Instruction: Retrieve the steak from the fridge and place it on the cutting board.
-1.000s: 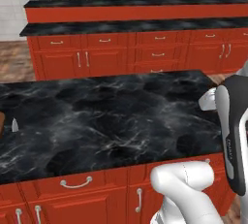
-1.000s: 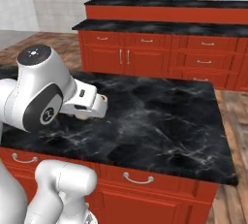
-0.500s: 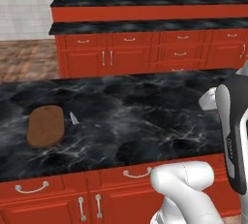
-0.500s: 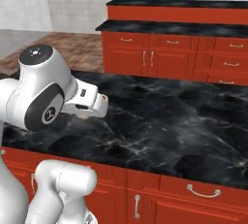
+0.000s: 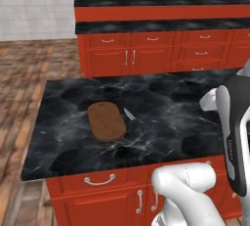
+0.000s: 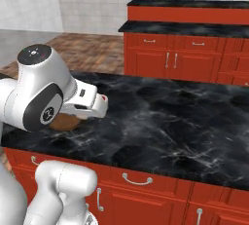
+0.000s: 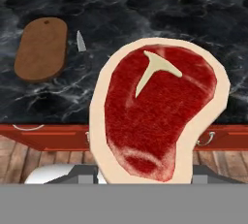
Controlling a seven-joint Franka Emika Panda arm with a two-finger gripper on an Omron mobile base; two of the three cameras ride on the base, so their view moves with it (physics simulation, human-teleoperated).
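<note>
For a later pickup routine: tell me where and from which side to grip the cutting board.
Grip the cutting board across its narrow width near a rounded end, from above. It lies flat on the counter, so only its thin edges offer purchase; keep off the side where the knife lies.

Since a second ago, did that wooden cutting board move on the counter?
No. The cutting board lies by the knife as before; the camera moved.

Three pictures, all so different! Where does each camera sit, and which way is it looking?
Left base view: behind the arm's left, looking down over the island counter at the cutting board and knife; white arm lower right.
Right base view: behind its right; arm lower left, covering most of the board.
Hand view: on the hand, looking past the gripped steak at the counter.
Shared: board, counter.
</note>
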